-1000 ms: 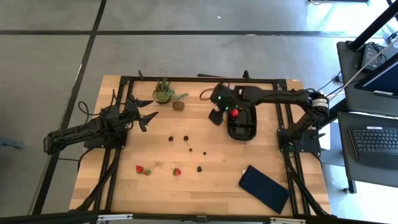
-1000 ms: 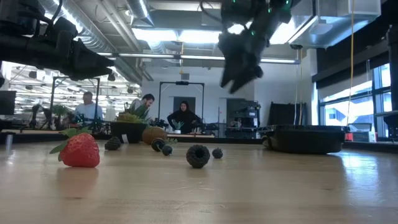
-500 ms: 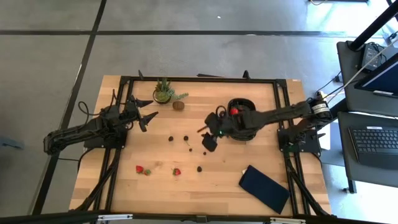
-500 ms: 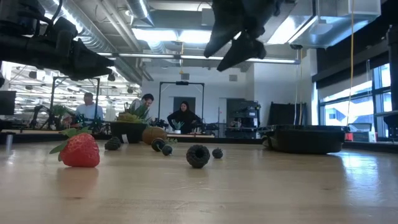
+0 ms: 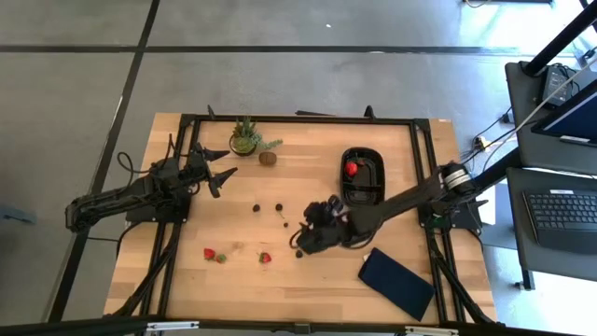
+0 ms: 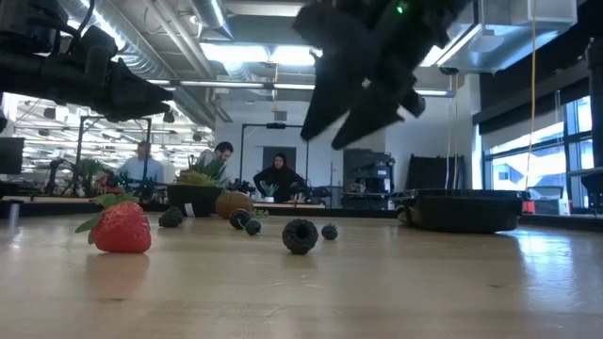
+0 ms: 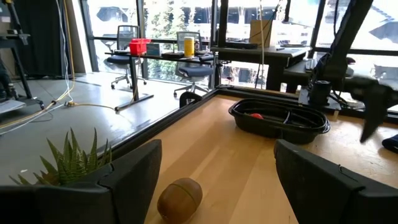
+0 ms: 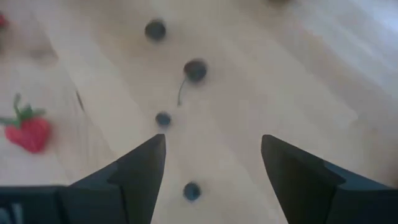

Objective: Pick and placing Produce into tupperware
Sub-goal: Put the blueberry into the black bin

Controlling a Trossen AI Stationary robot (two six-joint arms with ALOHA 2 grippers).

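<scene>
Swinging from the black container (image 5: 362,175) at upper right, the right gripper (image 5: 310,238) hovered partly open and empty over a dark berry (image 5: 299,252), suggesting another pick.

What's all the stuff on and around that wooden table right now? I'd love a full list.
Tupperware: one, black, far right part of the table, holding one red strawberry.
Strawberries on the table: two, red with green tops, near the front edge.
Dark berries: about five, small and dark, mid-table, e.g..
Brown round fruit: one, beside the plant.
Potted plant: one, green, far edge.
Flat rectangle: one, dark blue, front right corner.
People: three, in the room behind the table.
Laptop: one, on a stand right of the table.
Left tool: open, waiting at the left side.
Right tool: open, above the berries mid-table.
</scene>
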